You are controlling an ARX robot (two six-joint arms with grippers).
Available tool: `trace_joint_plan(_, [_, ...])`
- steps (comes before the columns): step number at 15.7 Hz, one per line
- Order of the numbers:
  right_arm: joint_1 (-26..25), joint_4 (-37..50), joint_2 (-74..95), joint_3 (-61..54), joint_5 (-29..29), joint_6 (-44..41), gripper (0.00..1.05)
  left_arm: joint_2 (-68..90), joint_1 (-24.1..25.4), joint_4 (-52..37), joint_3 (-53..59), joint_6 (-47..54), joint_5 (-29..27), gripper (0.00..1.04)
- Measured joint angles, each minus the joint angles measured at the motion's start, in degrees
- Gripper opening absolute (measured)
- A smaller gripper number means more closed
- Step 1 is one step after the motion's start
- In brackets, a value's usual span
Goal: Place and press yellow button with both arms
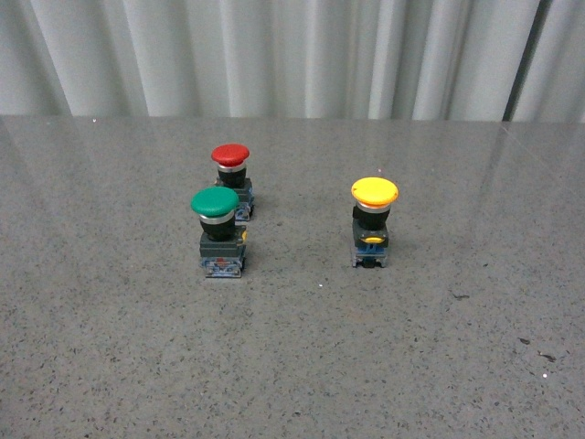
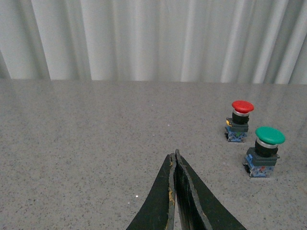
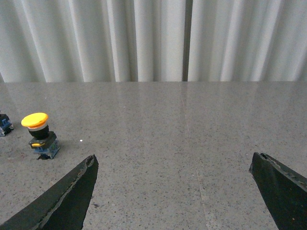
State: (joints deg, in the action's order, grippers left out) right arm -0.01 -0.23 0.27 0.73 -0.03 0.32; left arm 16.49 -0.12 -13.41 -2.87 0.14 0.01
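standing upright on the grey table (image 1: pixel 110 347), the yellow button (image 1: pixel 374 219) is sitting untouched, well apart from the green button (image 1: pixel 218 229) and the red button (image 1: pixel 231 178) to its left. the left gripper (image 2: pixel 175 160) is showing its fingers pressed together on nothing, while the right gripper (image 3: pixel 173 160) is showing them spread wide and empty. the reach is probably going best if those open fingers are centring on the block body below the cap

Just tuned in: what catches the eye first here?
Three upright push buttons on the grey table: the yellow button alone at right, the green button and red button paired at left, red behind. The left gripper is shut and empty; the right gripper gapes open.
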Motion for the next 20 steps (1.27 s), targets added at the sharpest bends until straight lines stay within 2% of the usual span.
trace_joint_plan(4, [0.0,0.0,0.0,0.0,0.0,0.0,0.98,-4.5,0.0,1.6,2.1,0.0,0.0,0.02])
trace_joint_plan(5, [0.0,0.0,0.0,0.0,0.0,0.0,0.98,-7.7,0.0,5.3,2.1,0.0,0.0,0.02])
trace_joint_plan(6, [0.0,0.0,0.0,0.0,0.0,0.0,0.98,-13.0,0.0,13.2,2.1,0.0,0.2,0.02])
trace_joint_plan(12, [0.0,0.0,0.0,0.0,0.0,0.0,0.98,-15.9,0.1,13.6,2.1,0.0,0.0,0.02])
trace_joint_plan(13, [0.0,0.0,0.0,0.0,0.0,0.0,0.98,-15.9,0.1,13.7,2.1,-0.1,0.0,0.1])
trace_joint_plan(15, [0.0,0.0,0.0,0.0,0.0,0.0,0.98,-15.9,0.1,13.6,2.1,-0.1,0.0,0.41])
trace_joint_plan(16, [0.0,0.0,0.0,0.0,0.0,0.0,0.98,-15.9,0.1,13.6,2.1,-0.1,0.0,0.5])
trace_joint_plan(19, [0.0,0.0,0.0,0.0,0.0,0.0,0.98,-15.9,0.1,13.6,2.1,-0.1,0.0,0.91])
trace_joint_plan(20, [0.0,0.0,0.0,0.0,0.0,0.0,0.98,-15.9,0.1,13.6,2.1,-0.1,0.0,1.0])
